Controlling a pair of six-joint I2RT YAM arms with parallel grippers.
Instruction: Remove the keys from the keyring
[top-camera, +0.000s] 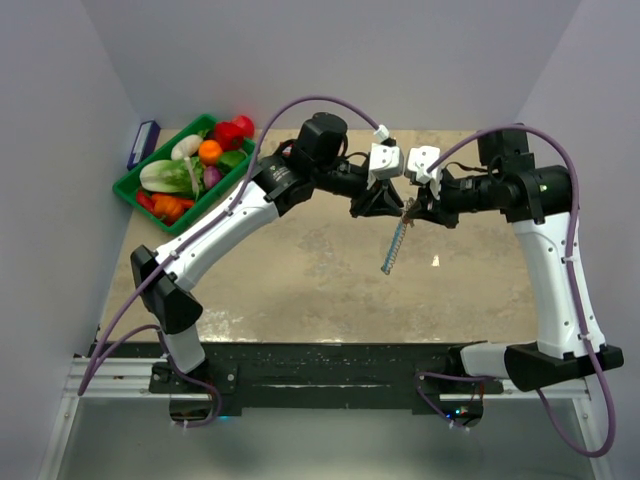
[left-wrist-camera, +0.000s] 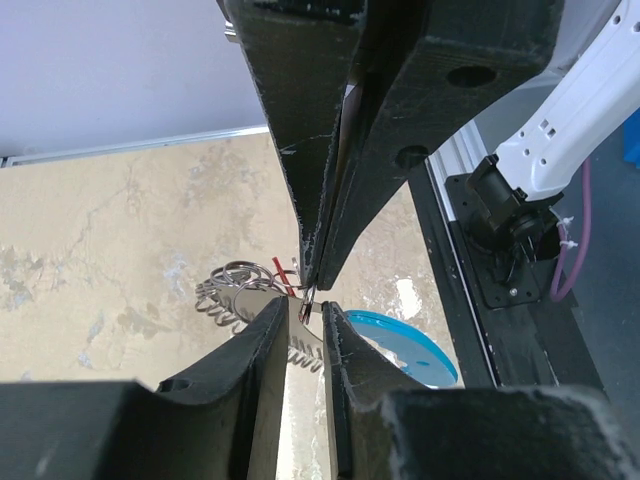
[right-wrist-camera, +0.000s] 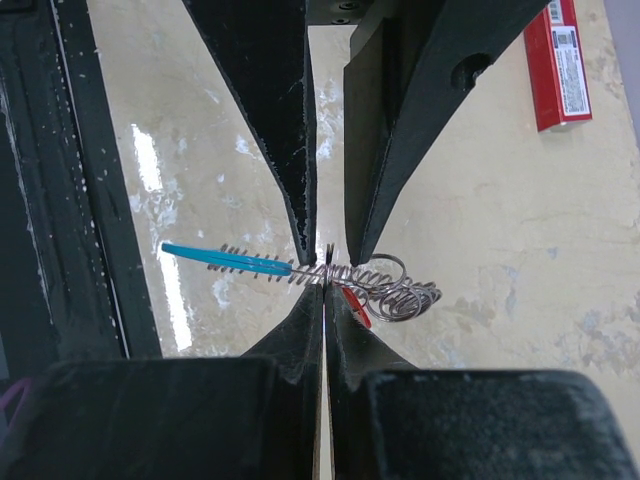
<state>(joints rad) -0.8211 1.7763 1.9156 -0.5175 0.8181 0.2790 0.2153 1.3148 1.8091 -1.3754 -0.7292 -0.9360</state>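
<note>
Fingers of the left gripper stand a little apart and close in on the keyring between them. Right across, the right gripper has its fingers pressed tight together on the keyring, nipping the thin wire. Only the right gripper holds it up in the air, over the middle of the surface. The blue part of the ring and the silver fringe hang down from the tips. A small red piece sits by the bunched loops. The surface is pale and speckled. Open room lies on all sides of the hanging ring. Farther off lies a red box. At the far left corner sits a green basket of toy food, close to the grey wall.
</note>
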